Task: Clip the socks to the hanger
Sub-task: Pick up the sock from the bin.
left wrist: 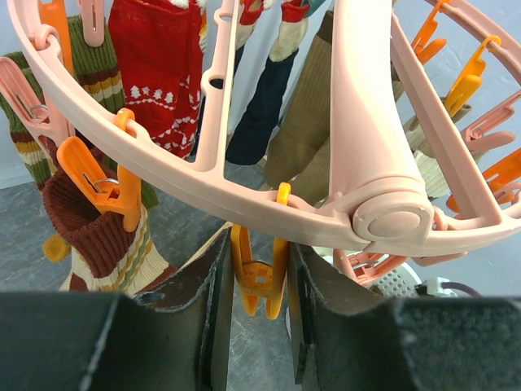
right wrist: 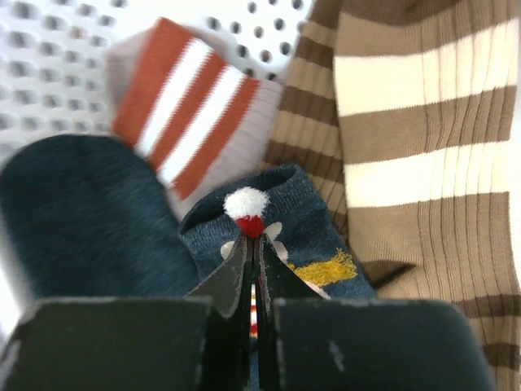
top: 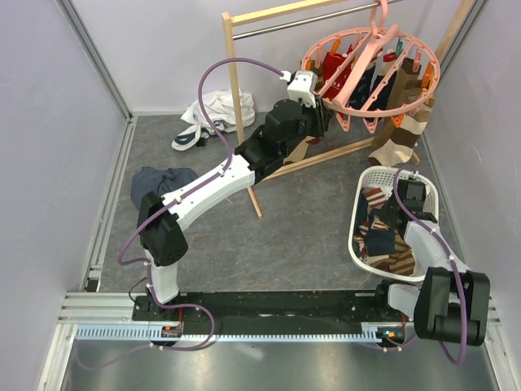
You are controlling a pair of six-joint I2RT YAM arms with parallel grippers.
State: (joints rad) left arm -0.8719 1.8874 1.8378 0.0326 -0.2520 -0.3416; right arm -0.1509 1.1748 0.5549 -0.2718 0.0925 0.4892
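From above, the left pincer (top: 326,114) is being held at the near rim of the hanger (top: 358,61), which is hanging from the rail (top: 285,28) at the far right. Its jaws are being hidden by the wrist. The right pincer (top: 400,221) is being held down in the white basket (top: 358,208) on the tabletop (top: 301,236), among loose socks (top: 383,244) and well apart from the hanger. The right arm is judged the nearer to them.

At the left wrist, an orange clip (left wrist: 259,285) is being squeezed from both sides by the pincer fingers. It is hanging upright just below the ring. Its mouth is in sight.

At the right wrist, the fingers are being pressed almost together on a fold of a navy sock (right wrist: 317,220) straight ahead. A brown striped sock (right wrist: 423,163) is lying just to the right, its length running away. How much cloth is being caught cannot be told.
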